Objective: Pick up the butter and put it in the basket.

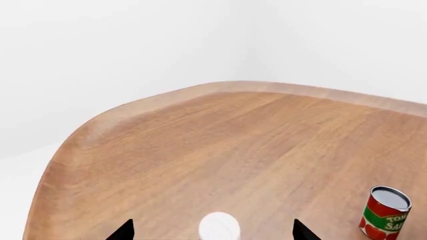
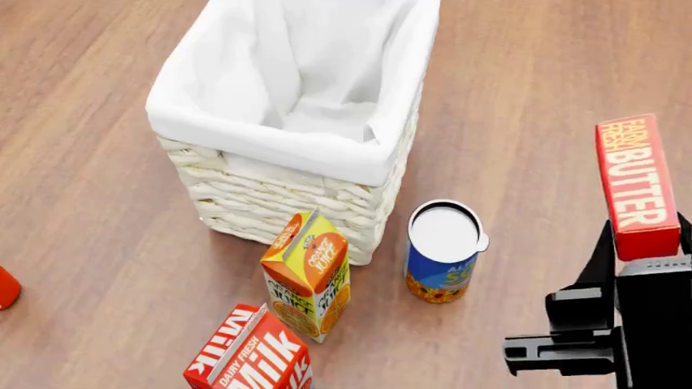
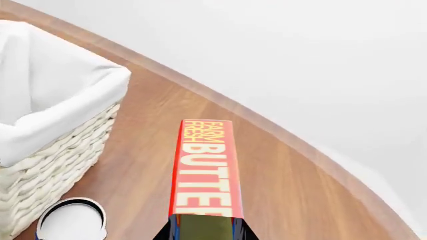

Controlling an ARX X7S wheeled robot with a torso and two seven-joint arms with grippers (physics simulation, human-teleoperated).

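Observation:
The butter (image 2: 636,174) is a slim red box with white lettering, held up off the table by one end. My right gripper (image 2: 649,253) is shut on that end. It hangs to the right of the basket (image 2: 284,197), a cream wicker one with a white liner, and apart from it. In the right wrist view the butter (image 3: 205,170) sticks out from my right gripper (image 3: 207,229), with the basket (image 3: 63,97) off to one side. My left gripper (image 1: 213,231) is open over bare table; only its two dark fingertips (image 1: 123,231) show, with a white round thing (image 1: 219,226) between them.
An orange juice carton (image 2: 308,274), a milk carton (image 2: 251,355) and a blue can with a white lid (image 2: 442,253) stand in front of the basket. A red object (image 2: 6,288) sits at the left edge. A tomato sauce can (image 1: 385,212) stands near the left gripper.

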